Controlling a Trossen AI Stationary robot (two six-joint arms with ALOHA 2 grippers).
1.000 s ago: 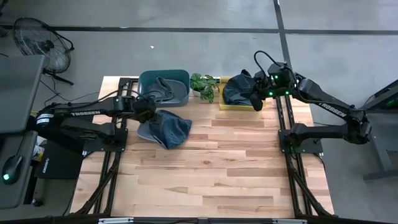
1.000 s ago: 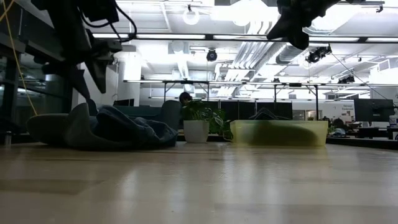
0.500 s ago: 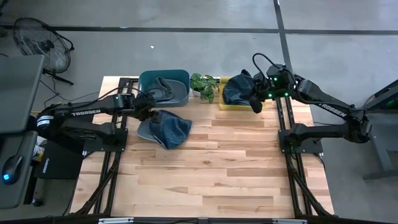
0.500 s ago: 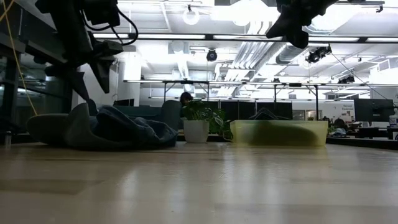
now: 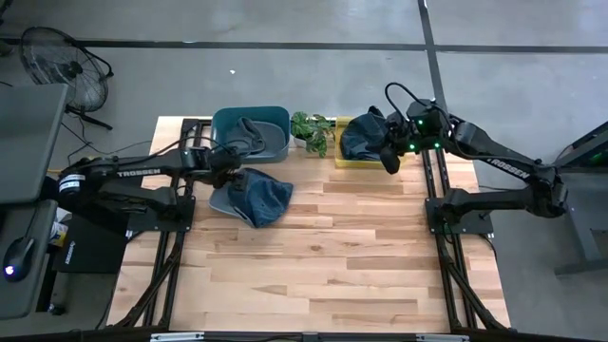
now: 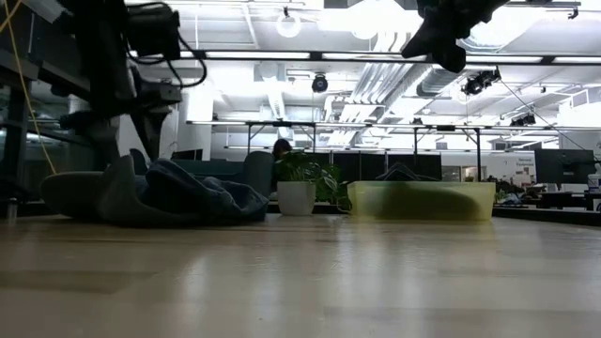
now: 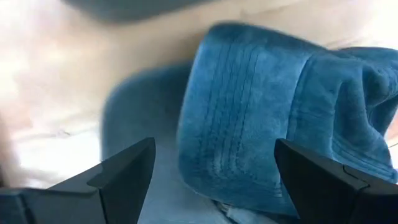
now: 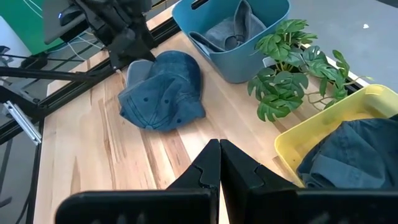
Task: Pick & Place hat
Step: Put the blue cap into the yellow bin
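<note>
A blue denim hat (image 5: pixel 255 196) lies crumpled on the wooden table, its brim (image 5: pixel 220 199) toward the left edge; it also shows as the hat (image 8: pixel 163 92) and the hat (image 6: pixel 178 195). My left gripper (image 7: pixel 214 171) hangs open just above it, pointing steeply down, one finger on either side of the crown's left part (image 7: pixel 242 124); in the high view the left gripper (image 5: pixel 226 171) is over the hat's far left edge. My right gripper (image 5: pixel 389 158) is shut and raised beside the yellow tray (image 5: pixel 344 161), holding nothing.
A teal bin (image 5: pixel 275 142) with a grey hat (image 5: pixel 249 133) in it stands just beyond the denim hat. A potted plant (image 5: pixel 312 131) stands to its right. The yellow tray (image 8: pixel 367 102) at the far right holds dark hats (image 5: pixel 363 135). The table's near half is bare wood (image 5: pixel 323 275).
My left gripper has come down toward the denim hat and its fingers have spread wider. The hat has not moved.
</note>
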